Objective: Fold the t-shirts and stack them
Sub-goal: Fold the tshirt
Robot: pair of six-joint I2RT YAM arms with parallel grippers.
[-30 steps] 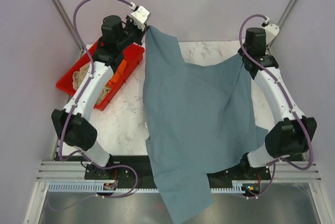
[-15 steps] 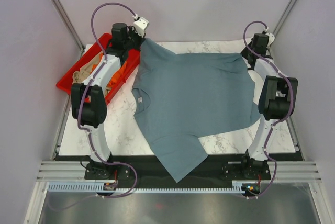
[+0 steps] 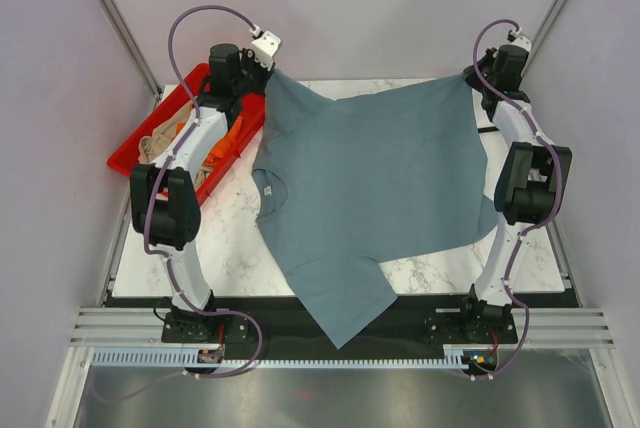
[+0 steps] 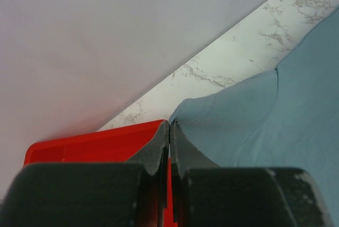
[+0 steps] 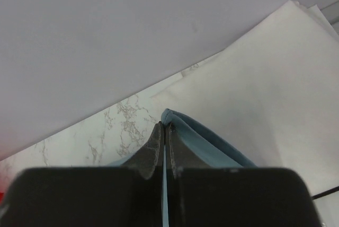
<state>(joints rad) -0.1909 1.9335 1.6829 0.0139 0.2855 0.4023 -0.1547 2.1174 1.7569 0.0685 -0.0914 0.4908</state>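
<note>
Tauter now, that blue-grey t-shirt (image 3: 370,188), spread flat just beside the red tray (image 3: 125,163); left gripper (image 3: 272,69) at the tray's far corner and right gripper (image 3: 471,77) well away pinch a sleeve and a hem corner, stretching it smooth for folding

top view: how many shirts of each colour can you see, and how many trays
blue-grey t-shirt: 1
orange t-shirt: 1
tan-beige t-shirt: 1
red tray: 1
total: 4, counting only what shows; part of the tray is hidden, so it may hold more
</note>
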